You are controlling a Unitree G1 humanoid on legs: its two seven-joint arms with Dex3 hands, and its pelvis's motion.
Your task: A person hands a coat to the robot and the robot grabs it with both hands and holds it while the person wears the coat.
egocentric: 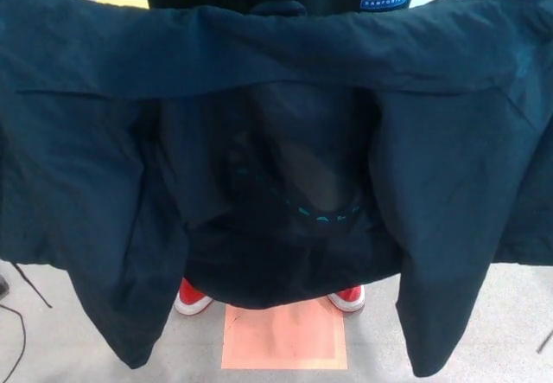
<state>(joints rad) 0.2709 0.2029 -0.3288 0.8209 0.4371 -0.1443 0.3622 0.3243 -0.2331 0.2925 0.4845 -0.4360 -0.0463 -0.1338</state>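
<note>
Broadly, a dark navy coat spreads open across nearly the whole frame, hiding both robot hands, so their fingers cannot be told; red sneakers and an orange floor square show below.

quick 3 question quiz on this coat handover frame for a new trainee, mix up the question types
1. True or false: the dark navy coat is spread wide open across the view, its outer side facing the camera.
2. Multiple choice: what lies on the floor between the person's red shoes? A) an orange square mat B) a blue bucket C) a coiled rope
3. Fill in: is either robot hand visible in this frame? ____

Key
1. True: the coat spans the picture from edge to edge.
2. A: the mat lies just below the coat's hem.
3. No: the coat fills the view and neither robot hand shows.
</note>
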